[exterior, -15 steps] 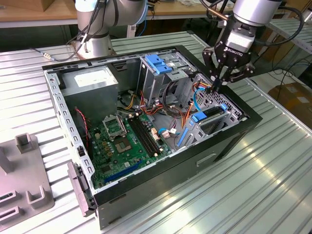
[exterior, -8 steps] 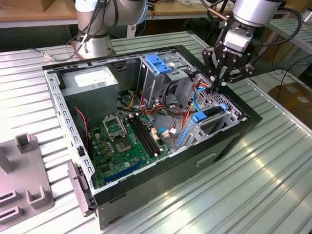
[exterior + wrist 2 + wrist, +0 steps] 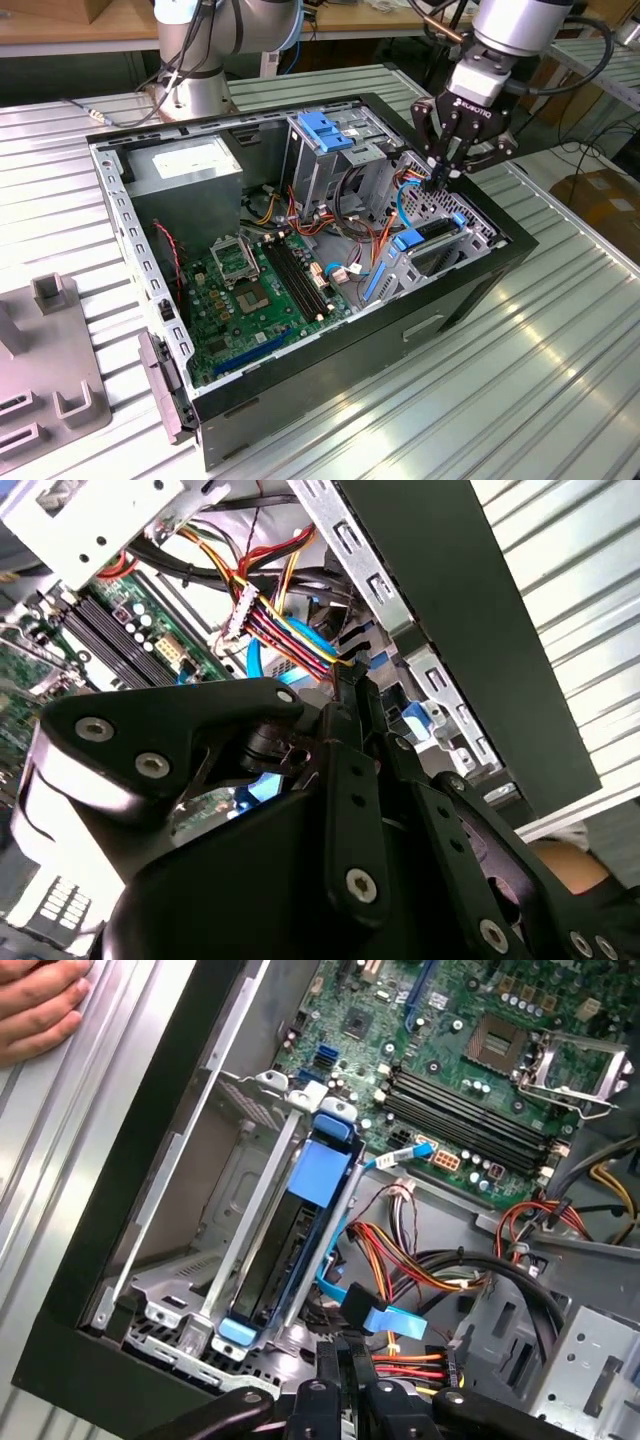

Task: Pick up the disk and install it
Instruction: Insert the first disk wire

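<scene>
Hovering gripper [image 3: 443, 178], disk [image 3: 318, 1210] edge-on in bay, label hidden

open computer case [image 3: 470, 290] on a ribbed metal table [image 3: 560, 350], green motherboard [image 3: 250, 290], grey power-supply box [image 3: 185, 165]

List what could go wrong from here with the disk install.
1. The gripper sits low among loose wiring. The blue data cable and the coloured power wires lie close to its fingertips and could snag.
2. The disk stands in the narrow bay; a skewed push might jam its blue bracket.
3. A hand rests beside the case, near the arm's path.
</scene>
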Available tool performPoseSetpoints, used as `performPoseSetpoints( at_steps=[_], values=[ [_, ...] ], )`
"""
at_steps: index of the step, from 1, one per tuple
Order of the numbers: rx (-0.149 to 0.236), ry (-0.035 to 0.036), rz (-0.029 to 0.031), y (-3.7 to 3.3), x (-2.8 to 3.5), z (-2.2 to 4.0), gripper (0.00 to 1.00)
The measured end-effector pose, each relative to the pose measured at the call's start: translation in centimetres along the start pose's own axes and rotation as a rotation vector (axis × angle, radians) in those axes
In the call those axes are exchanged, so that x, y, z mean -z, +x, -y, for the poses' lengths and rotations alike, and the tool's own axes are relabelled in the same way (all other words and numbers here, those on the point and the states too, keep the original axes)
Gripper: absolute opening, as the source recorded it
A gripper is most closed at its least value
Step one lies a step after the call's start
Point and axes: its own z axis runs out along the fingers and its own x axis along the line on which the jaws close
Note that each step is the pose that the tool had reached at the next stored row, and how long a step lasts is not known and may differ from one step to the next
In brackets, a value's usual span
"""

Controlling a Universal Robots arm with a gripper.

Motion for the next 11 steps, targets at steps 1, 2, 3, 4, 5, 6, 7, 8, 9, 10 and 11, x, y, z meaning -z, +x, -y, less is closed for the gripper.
performPoseSetpoints(
  at_steps=[1, 2, 3, 4, 5, 6, 7, 8, 9, 10, 11],
  values=[
    [-0.015, -0.0008, 0.0001, 0.0, -0.02, 0.0, 0.16],
    [-0.03, -0.0017, 0.0002, 0.0, -0.04, 0.0, 0.16],
    [-0.043, -0.0024, 0.0003, 0.0, -0.06, 0.0, 0.16],
    [-0.054, -0.0029, 0.0006, 0.0, -0.08, 0.0, 0.16],
    [-0.062, -0.0034, 0.0006, 0.01, -0.1, 0.0, 0.16],
    [-0.073, -0.0039, 0.0009, 0.04, -0.14, -0.02, 0.16],
    [-0.079, -0.0043, 0.0009, 0.24, -0.19, -0.1, 0.16],
    [-0.081, -0.0044, 0.0008, 0.44, -0.21, -0.18, 0.16],
    [-0.081, -0.0045, 0.0007, 0.66, -0.23, -0.28, 0.16],
    [-0.081, -0.0044, 0.0009, 1.03, -0.26, -0.43, 0.16],
    [-0.083, -0.0045, 0.0007, 1.14, -0.26, -0.49, 0.16]
  ],
)
